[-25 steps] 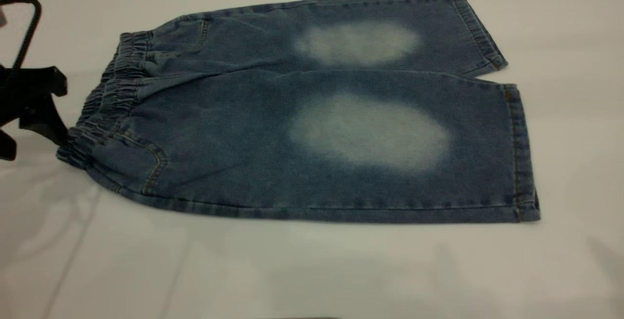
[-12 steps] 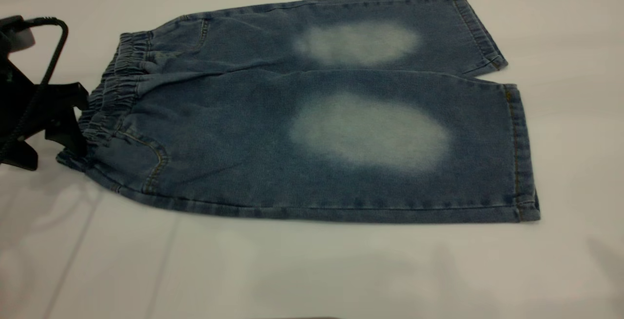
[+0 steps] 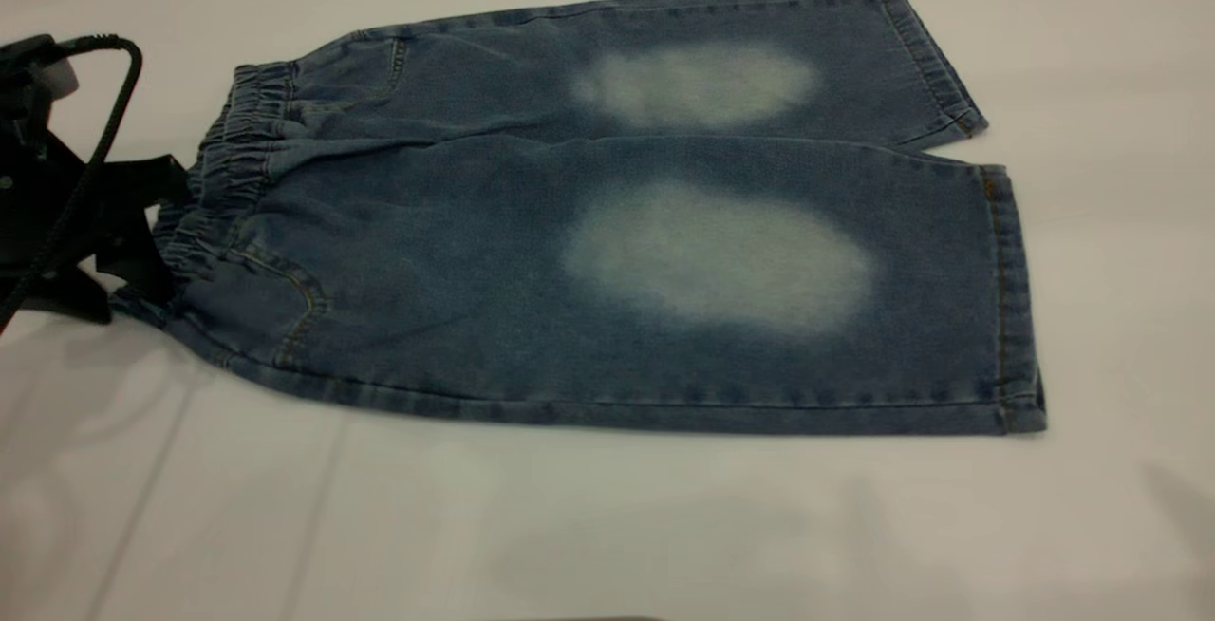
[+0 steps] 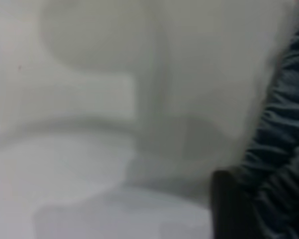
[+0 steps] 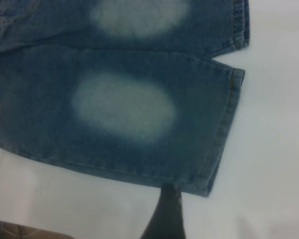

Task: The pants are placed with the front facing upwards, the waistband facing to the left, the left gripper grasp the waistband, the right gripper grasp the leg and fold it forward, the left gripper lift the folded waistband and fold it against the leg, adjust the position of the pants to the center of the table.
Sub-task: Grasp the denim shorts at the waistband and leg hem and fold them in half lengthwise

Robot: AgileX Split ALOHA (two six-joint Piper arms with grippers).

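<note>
Against left fingers (image 3: 142,251), waistband (image 3: 223,184)

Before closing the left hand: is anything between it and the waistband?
Nothing. In the exterior view the left hand already meets the waistband at its near end, with no bare table between them.

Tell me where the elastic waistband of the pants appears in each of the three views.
Exterior view: the waistband is at the left end of the pants, touching the left gripper.
Left wrist view: the waistband fills the right edge.
Right wrist view: a bit of the waistband shows at the top left corner.
Shared landmark: the gathered ruffles.
</note>
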